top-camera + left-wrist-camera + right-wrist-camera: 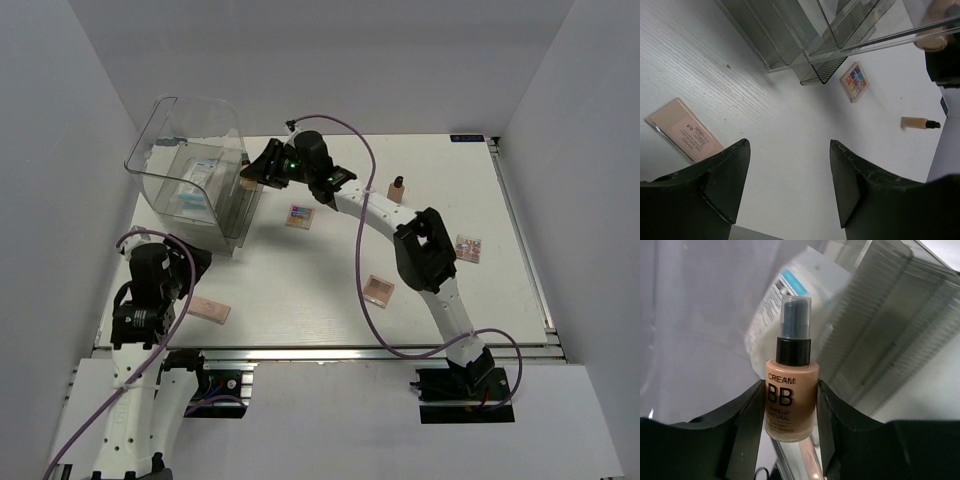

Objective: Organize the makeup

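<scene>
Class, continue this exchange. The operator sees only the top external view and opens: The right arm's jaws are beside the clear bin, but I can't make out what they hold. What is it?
Observer: A beige bottle labelled BB cream, with a black collar and a clear cap, pinched between the right jaws.
Operator: What is behind it from the wrist?
Observer: The white-blue packet, apparently seen through the clear bin.
Operator: And the left jaws? The arm hides them from me.
Observer: Open, with only bare table between them.
</scene>
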